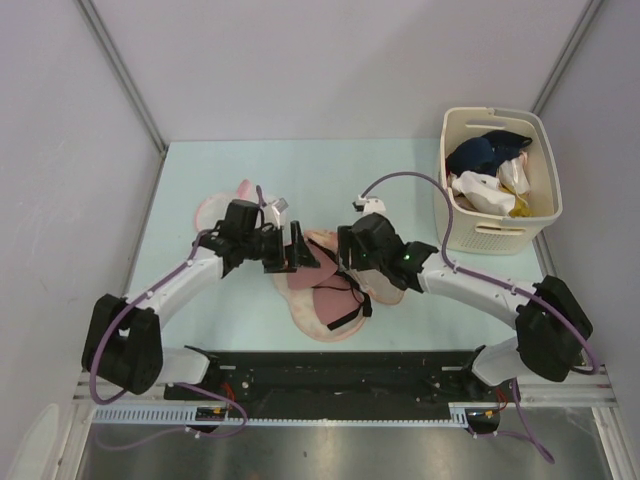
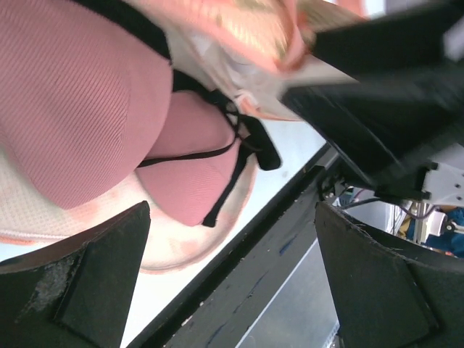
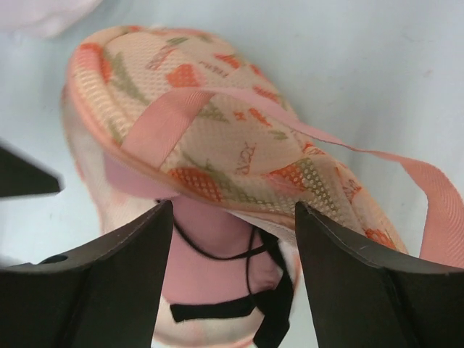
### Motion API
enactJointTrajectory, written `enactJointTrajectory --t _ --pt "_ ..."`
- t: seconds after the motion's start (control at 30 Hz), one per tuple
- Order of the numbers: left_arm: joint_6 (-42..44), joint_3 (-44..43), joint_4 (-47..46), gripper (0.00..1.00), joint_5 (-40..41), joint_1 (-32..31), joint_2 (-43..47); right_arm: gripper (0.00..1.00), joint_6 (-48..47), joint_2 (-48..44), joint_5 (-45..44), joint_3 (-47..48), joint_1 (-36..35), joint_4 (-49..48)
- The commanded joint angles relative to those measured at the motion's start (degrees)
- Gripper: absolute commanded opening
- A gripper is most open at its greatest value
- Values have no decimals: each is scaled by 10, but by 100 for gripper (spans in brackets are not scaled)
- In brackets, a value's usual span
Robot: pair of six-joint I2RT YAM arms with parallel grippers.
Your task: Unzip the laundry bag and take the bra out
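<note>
While both arms are leaning in over the middle of the table (image 1: 200,170), the laundry bag (image 3: 217,138) is lying there unzipped, its printed top flap standing up off the lower half. The bra (image 2: 80,109) is resting on that lower half, dark straps trailing. The left gripper (image 2: 232,214) is hanging wide open beside it, gripping nothing. The right gripper (image 3: 233,206) is spread too, the flap's edge sitting unpinched between its fingers

I see the laundry bag (image 3: 217,138) in cream-peach mesh with orange-red triangle print and pink edging; the bra (image 2: 80,109) is dusty pink, straps (image 2: 190,156) black.
</note>
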State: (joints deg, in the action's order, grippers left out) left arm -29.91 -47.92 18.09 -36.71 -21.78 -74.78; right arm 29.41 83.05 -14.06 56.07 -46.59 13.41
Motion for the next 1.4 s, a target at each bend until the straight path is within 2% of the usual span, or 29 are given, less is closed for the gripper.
enactJointTrajectory --t 0.0,0.23,0.43,0.7,0.83,0.9,1.03,1.13,1.23,1.33,1.37 --pt "7 5 -36 100 14 -2 -27 73 -30 -40 -46 18 -47 12" --pt "3 -51 -52 100 37 -3 -70 74 -9 -90 -70 -10 -63 51" --pt "-27 -110 -94 99 9 -5 -120 74 -15 -125 -75 -14 -75 50" --pt "-30 -186 -89 99 -4 -20 -182 75 -61 -126 -80 -15 -141 36" --pt "-37 -201 -101 98 -14 -27 -184 77 -75 -108 -85 -16 -166 33" --pt "-38 -205 -101 96 -19 -27 -190 81 -82 -83 -90 -20 -178 29" --pt "-33 -209 -90 96 -17 -30 -202 85 -80 -4 -93 -23 -184 6" --pt "-32 -209 -85 96 -14 -31 -204 96 -63 48 -98 -23 -184 -32" --pt "-32 -212 -83 96 -11 -31 -204 95 -47 100 -100 -22 -181 -58" --pt "-30 -217 -78 96 -11 -31 -208 69 -35 134 -107 -22 -184 -67" --pt "-30 -218 -77 96 -10 -31 -208 39 -31 135 -113 -22 -185 -64"
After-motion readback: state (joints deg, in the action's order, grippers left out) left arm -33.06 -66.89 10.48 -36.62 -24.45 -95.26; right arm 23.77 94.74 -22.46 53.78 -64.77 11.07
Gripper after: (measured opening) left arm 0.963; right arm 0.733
